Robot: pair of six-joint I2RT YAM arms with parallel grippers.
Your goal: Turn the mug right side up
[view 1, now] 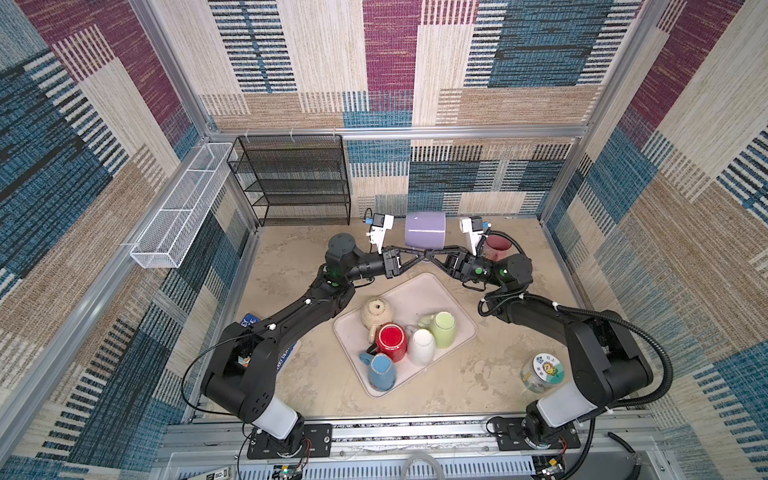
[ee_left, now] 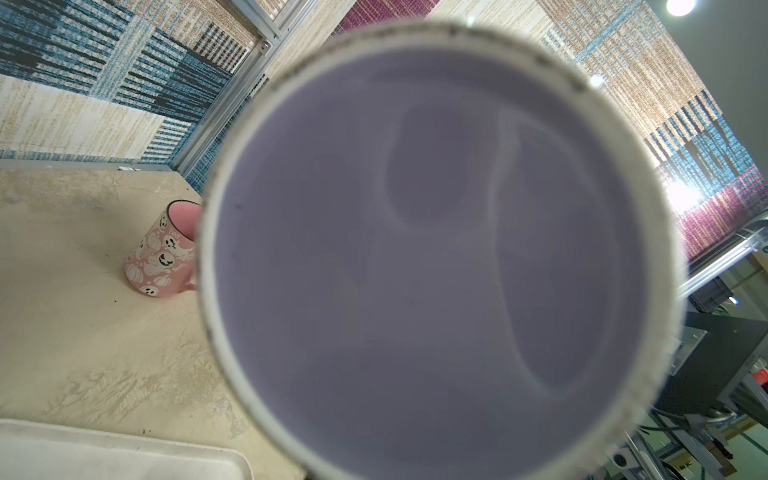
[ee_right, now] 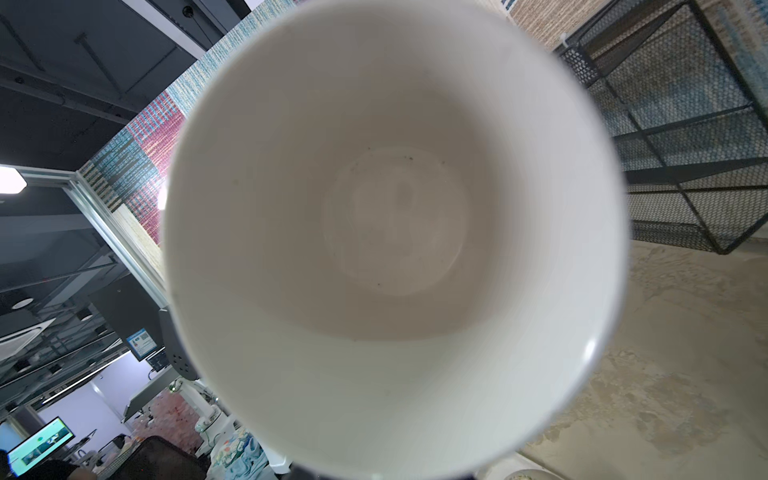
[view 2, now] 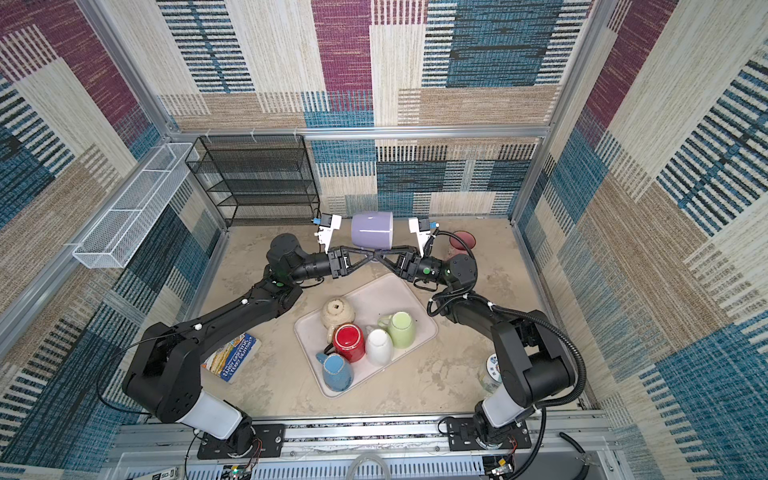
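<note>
A lilac mug [view 1: 424, 228] with a white inside hangs on its side in the air over the back of the table, above the tray's far edge. Its base [ee_left: 436, 249] fills the left wrist view. Its open mouth [ee_right: 395, 228] fills the right wrist view. My left gripper [view 1: 419, 254] reaches in from the left and is shut on the mug's underside, where the handle is hidden. My right gripper [view 1: 431, 254] meets it there from the right, tips crossing the left's. How wide its jaws stand does not show. Both top views show this [view 2: 372, 230].
A pale tray [view 1: 428, 291] holds several upturned mugs: beige [view 1: 376, 311], red [view 1: 391, 341], white [view 1: 421, 347], green [view 1: 442, 329], blue [view 1: 380, 372]. A pink ghost mug [view 1: 496, 245] stands upright back right. Black mesh shelf [view 1: 297, 178], white wire basket [view 1: 178, 208], jar [view 1: 542, 372], book [view 2: 230, 355].
</note>
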